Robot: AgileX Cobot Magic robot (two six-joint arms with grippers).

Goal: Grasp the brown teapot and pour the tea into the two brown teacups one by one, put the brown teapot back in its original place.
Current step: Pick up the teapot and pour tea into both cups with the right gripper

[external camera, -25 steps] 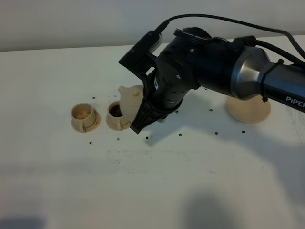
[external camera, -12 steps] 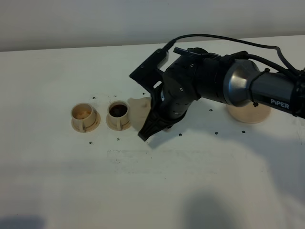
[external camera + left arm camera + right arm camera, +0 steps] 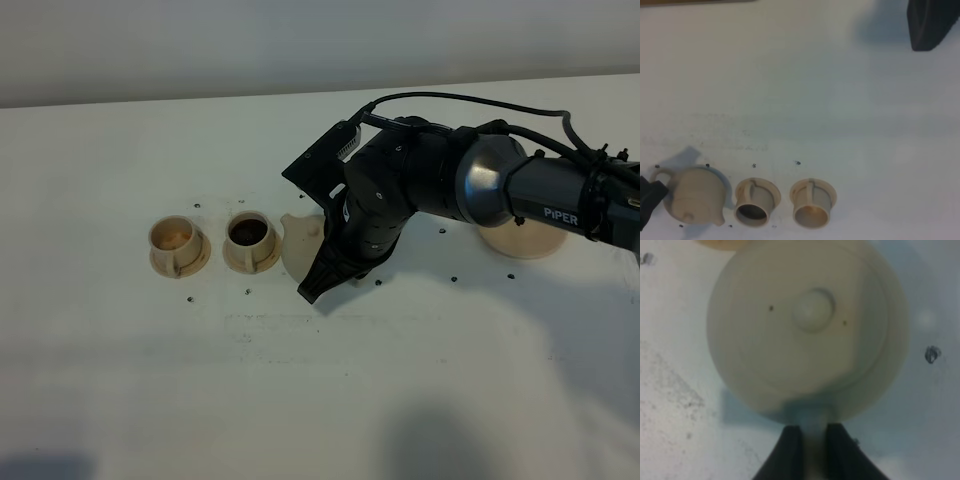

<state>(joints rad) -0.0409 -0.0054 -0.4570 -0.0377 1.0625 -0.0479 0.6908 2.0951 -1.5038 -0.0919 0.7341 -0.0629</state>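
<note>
The brown teapot (image 3: 298, 245) is upright and low over the table, just right of the two brown teacups. My right gripper (image 3: 314, 287) is shut on its loop handle. In the right wrist view the handle sits between my fingers (image 3: 790, 450), with the teapot lid and knob (image 3: 812, 310) beyond. The near cup (image 3: 250, 240) holds dark tea and the far-left cup (image 3: 178, 246) holds lighter tea. The left wrist view shows the teapot (image 3: 695, 195) and both cups (image 3: 756, 201) (image 3: 812, 202). The tan coaster disc (image 3: 525, 242) lies to the right, partly behind my arm.
Several small dark specks (image 3: 454, 278) dot the white table (image 3: 320, 400). A dark part of my left gripper (image 3: 929, 25) shows at the edge of the left wrist view. The left arm is out of the exterior view.
The teapot was tipped over the near cup. It has since come back upright, moved right away from the cup and dropped lower. My right arm has drawn back to the right.
</note>
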